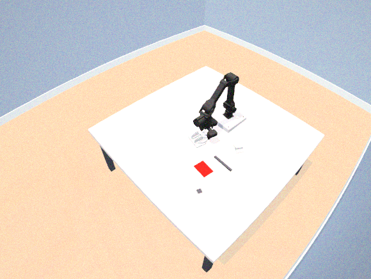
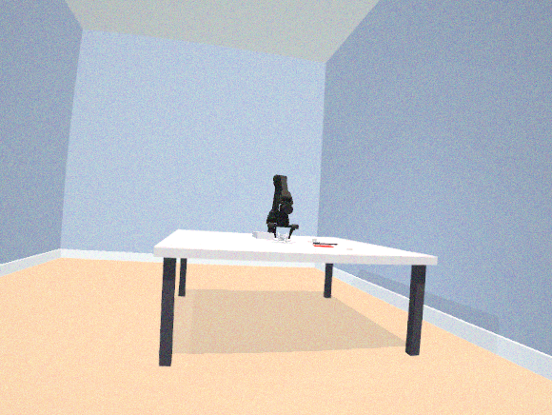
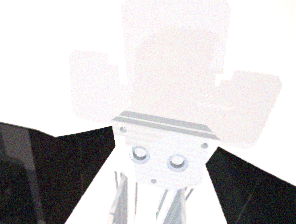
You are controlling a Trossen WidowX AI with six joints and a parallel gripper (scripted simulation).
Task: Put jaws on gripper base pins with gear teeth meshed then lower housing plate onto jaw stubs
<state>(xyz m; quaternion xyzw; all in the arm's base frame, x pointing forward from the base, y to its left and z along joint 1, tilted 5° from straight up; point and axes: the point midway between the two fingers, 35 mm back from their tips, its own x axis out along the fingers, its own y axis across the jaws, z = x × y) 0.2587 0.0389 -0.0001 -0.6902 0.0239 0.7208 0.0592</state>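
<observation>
1. Gripping the white housing plate (image 1: 203,134) (image 2: 283,232) (image 3: 159,151), the gripper (image 1: 207,132) (image 2: 282,233) (image 3: 160,136) has its dark fingers spread wide, one on the left and one on the right of it.
2. The plate shows two round fittings side by side in the wrist view, with three smaller round marks around them.
3. Two narrow grey jaw pieces (image 3: 120,202) (image 3: 175,206) show at the bottom of the wrist view, beyond the plate's lower edge. Whether their gear teeth mesh, or whether the plate sits fully on their stubs, I cannot tell.
4. In the top view, the pale gripper base (image 1: 197,139) lies on the white table (image 1: 153,128) (image 2: 295,254), under and to the left of the gripper.
5. The black arm (image 1: 217,93) (image 2: 281,195) rises from a white block (image 1: 235,124) (image 2: 262,235) at the far right of the gripper, bends at its top and reaches down toward the near left.
6. On the near side of the gripper lie a flat red square (image 1: 203,169) (image 2: 324,246) and, just right of it, a dark bar (image 1: 222,163) (image 2: 325,244).
7. A small dark piece (image 1: 199,191) lies nearer than the red square; a small pale piece (image 1: 238,148) lies right of the gripper, beyond the bar.
</observation>
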